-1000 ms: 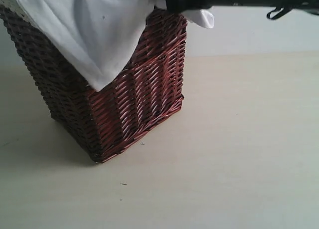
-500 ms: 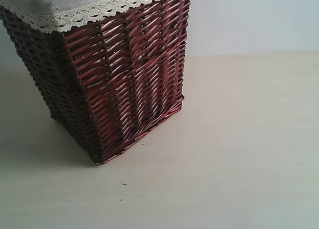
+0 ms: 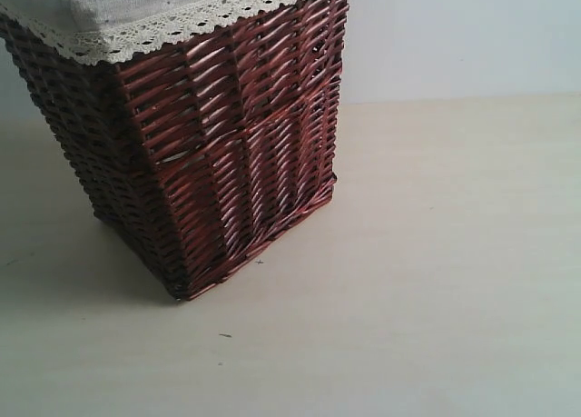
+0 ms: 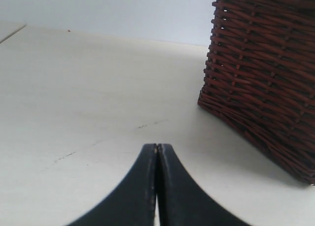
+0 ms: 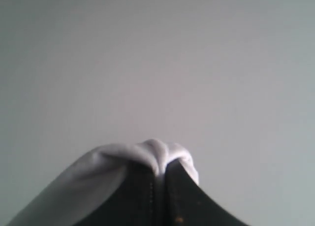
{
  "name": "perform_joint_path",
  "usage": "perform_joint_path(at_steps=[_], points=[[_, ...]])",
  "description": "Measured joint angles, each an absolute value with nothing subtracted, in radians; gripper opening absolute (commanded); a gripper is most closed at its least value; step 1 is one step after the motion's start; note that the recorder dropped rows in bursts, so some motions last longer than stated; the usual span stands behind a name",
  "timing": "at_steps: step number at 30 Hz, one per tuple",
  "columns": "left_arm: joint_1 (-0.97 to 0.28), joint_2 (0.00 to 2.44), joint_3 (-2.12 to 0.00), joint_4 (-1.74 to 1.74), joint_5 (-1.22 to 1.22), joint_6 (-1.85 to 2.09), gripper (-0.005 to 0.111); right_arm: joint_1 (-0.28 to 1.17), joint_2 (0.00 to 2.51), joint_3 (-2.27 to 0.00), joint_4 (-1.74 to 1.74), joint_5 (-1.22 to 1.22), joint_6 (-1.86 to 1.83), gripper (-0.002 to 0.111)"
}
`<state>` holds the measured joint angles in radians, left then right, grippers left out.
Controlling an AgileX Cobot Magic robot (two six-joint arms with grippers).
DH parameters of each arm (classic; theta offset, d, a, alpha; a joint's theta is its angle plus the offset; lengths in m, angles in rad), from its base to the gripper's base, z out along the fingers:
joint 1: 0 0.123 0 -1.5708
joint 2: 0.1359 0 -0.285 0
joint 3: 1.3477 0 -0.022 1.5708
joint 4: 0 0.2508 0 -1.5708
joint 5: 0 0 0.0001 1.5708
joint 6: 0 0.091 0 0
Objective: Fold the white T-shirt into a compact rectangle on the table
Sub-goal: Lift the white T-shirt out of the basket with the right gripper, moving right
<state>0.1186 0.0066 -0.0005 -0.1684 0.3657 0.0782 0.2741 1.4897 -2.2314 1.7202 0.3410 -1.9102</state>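
At the left of the table (image 3: pixel 436 253) stands a wicker basket (image 3: pixel 227 153), lace edging (image 3: pixel 182 22) on its rim. Left claw (image 4: pixel 157 146) clenched empty, low over bare surface beside the basket's base. Rightward the table lies open. Right claw (image 5: pixel 161 168) pinches the white T-shirt (image 5: pixel 108 159), plain wall (image 5: pixel 147 63) behind.

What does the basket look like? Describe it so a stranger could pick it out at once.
Start from the broad pale table; the tall thing standing on it at the left of the exterior view is the basket. It is dark red-brown woven wicker with a cloth liner edged in white lace at the rim, unlike the plain white T-shirt pinched in the right hand.
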Motion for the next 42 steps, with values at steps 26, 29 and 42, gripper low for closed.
perform_joint_path(at_steps=[26, 29, 42], points=[[0.119, 0.007, -0.001, -0.168, 0.366, 0.078, 0.0, -0.009, 1.538, -2.154, 0.5, 1.227, -1.217, 0.0], [0.119, 0.007, -0.001, -0.168, 0.366, 0.078, 0.0, -0.009, 1.538, -2.081, 0.415, 1.228, -1.215, 0.0], [0.119, 0.007, -0.001, -0.168, 0.366, 0.078, 0.0, -0.25, 1.556, -1.505, 0.313, 1.227, -1.422, 0.0]])
